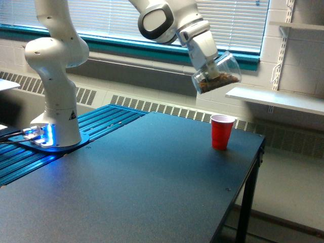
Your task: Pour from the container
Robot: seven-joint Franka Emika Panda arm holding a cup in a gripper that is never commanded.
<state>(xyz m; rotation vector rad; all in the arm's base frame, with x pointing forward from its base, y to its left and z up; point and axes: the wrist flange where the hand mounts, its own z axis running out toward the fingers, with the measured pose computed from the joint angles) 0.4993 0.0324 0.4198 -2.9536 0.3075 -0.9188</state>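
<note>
Gripper (211, 71) clamped on tilted clear cup (218, 74), brown bits inside. Cup held above red cup (221, 131) on table (131, 177).

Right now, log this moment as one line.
pincer: shut on clear cup | cup: tilted, brown bits inside, above table | red cup: upright on table | nothing pouring

A window with white blinds (116, 17) and teal sill tops a pale block wall (304, 66).
</note>
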